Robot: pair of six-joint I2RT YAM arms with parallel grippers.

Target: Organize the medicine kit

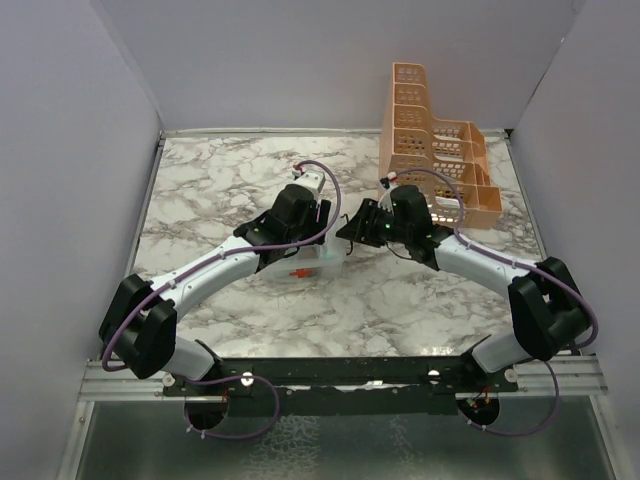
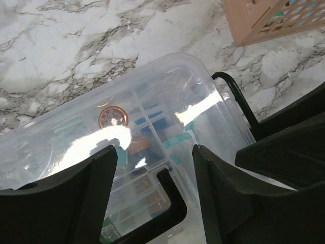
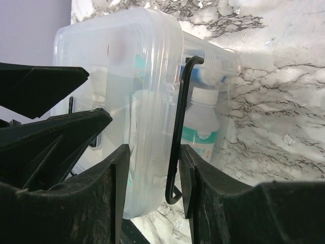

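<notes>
Medicine kit [image 1: 310, 266] sits mid-desk [image 1: 200, 180], lid on. Left pincer [image 2: 154, 150] spread astride a black clip [image 2: 170, 199]; right pincer [image 3: 152, 150] brackets the handle [image 3: 178, 117], cannot tell whether it bites. Judged step: securing the kit; next move calls for pressing the clip shut squarely.

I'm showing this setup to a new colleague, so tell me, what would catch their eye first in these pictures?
The left gripper and right gripper meet mid-table, each straddling an edge of the medicine kit, a clear lidded box. Behind them, a tall orange rack stands at the far right corner of the marble table.
</notes>
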